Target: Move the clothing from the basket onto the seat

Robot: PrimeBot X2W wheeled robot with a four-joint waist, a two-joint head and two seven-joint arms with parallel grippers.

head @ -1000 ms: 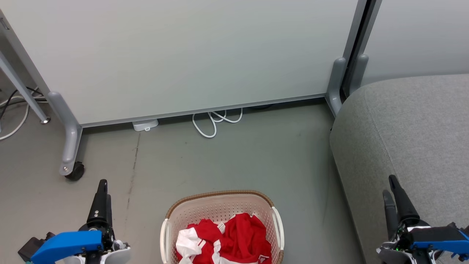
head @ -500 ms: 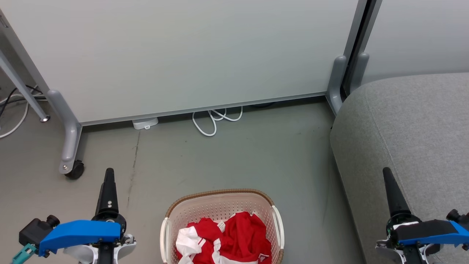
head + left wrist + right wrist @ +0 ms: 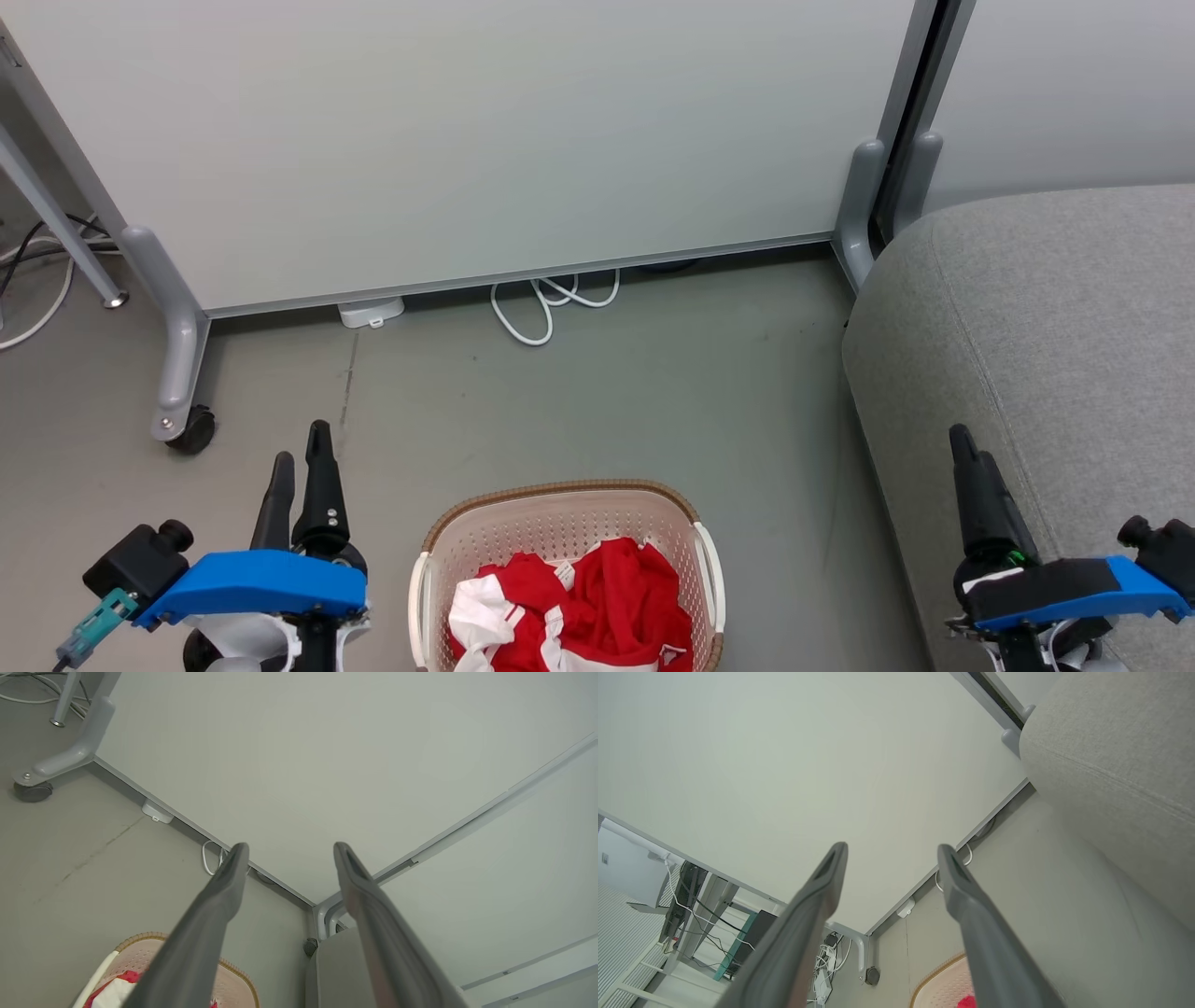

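The cream basket (image 3: 560, 492) with its brown rim stands on the floor at the bottom centre. In it lies the red and white clothing (image 3: 611, 597), crumpled in a heap. The grey seat (image 3: 1074, 327) takes up the right side. My left gripper (image 3: 301, 450) hovers open over the floor just left of the basket, empty. My right gripper (image 3: 963, 446) is open and empty at the seat's front edge. The left wrist view has the left gripper (image 3: 290, 847) spread wide above the basket (image 3: 238, 975) and the seat (image 3: 327, 970). The right wrist view has the right gripper (image 3: 893, 848) spread beside the seat (image 3: 1111, 742).
A pale partition panel (image 3: 467, 140) closes off the back, with a grey wheeled foot (image 3: 187, 425) at the left and another foot (image 3: 857, 215) by the seat. A white cable loop (image 3: 541, 317) and a small white adapter (image 3: 372, 315) lie at its base. Bare grey floor lies between basket and panel.
My left gripper has moved right toward the basket and turned, so both its fingers now show apart. My right gripper has shifted a little left along the seat's edge.
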